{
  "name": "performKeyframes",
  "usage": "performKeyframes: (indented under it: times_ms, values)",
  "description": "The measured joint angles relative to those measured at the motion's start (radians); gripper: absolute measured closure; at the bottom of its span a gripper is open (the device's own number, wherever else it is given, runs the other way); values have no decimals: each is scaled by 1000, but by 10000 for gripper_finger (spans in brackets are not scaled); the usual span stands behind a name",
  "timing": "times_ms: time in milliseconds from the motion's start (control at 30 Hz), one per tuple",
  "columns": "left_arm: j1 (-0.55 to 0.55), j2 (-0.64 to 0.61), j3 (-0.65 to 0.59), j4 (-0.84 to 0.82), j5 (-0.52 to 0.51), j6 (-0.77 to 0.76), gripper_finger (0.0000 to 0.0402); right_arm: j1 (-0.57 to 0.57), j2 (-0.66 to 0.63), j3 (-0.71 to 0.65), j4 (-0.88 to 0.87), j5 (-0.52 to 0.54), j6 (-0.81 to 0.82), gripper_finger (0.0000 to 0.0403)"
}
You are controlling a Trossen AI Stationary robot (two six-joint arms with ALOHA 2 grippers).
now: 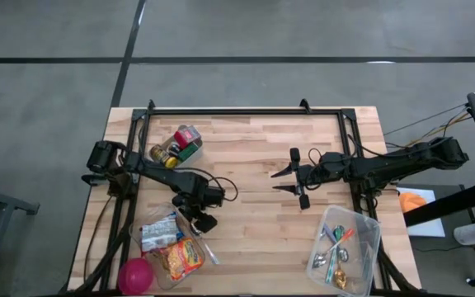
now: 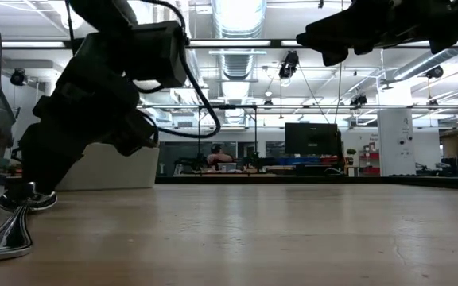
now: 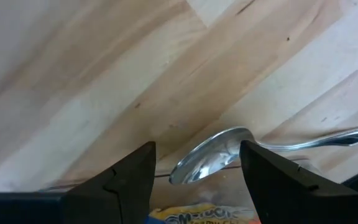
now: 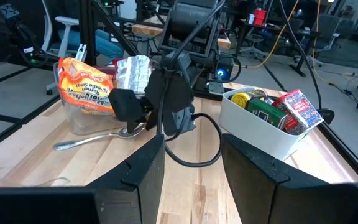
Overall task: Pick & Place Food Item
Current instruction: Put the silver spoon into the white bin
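Landmark: the clear bin of food packets (image 1: 169, 247) near the front left corner of my desk (image 1: 246, 157).

1. Clear bin. Holds a silver foil packet (image 1: 157, 233) and an orange-yellow ramen packet (image 1: 183, 256); in my right wrist view both packets stand up out of it, ramen (image 4: 86, 85) beside foil (image 4: 132, 71).

2. Spoon (image 1: 206, 244). Lies on the desk against the bin's right side, bowl end close to the bin wall, handle pointing away from it. My left wrist view shows its bowl (image 3: 207, 163) between my two fingers, flat on the wood and not gripped.

3. My left claw (image 1: 201, 216). Sits just above the bin's right edge, over the spoon's bowl. Fingers spread, nothing between them but the spoon lying underneath.

4. Pink ball-shaped item (image 1: 136, 275). Just beside the bin's front left corner, at the desk edge.

5. White bin of cans and a red box (image 1: 180, 144). Behind the clear bin, toward the desk's back left.

6. My right claw (image 1: 293, 180). Well to the right of the clear bin, raised over the middle of the desk, pointing toward the bin. Fingers spread, empty.

7. Clear tub of cutlery (image 1: 346, 246). Far right of the clear bin, at the front right corner of the desk.
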Motion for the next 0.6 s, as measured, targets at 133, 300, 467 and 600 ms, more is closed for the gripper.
performKeyframes:
  times_ms: [133, 300, 467, 600]
  values:
    - [0, 0, -27, 45, 38, -22, 168, 0, 0, 0, 0, 0, 0, 246]
    - [-6, 0, -27, 53, 64, -24, 168, 0, 0, 0, 0, 0, 0, 246]
    - [-11, 0, -27, 76, 77, 3, 190, 0, 0, 0, 0, 0, 0, 246]
    - [-12, 0, -28, 74, 77, -1, 248, 0, 0, 0, 0, 0, 0, 246]
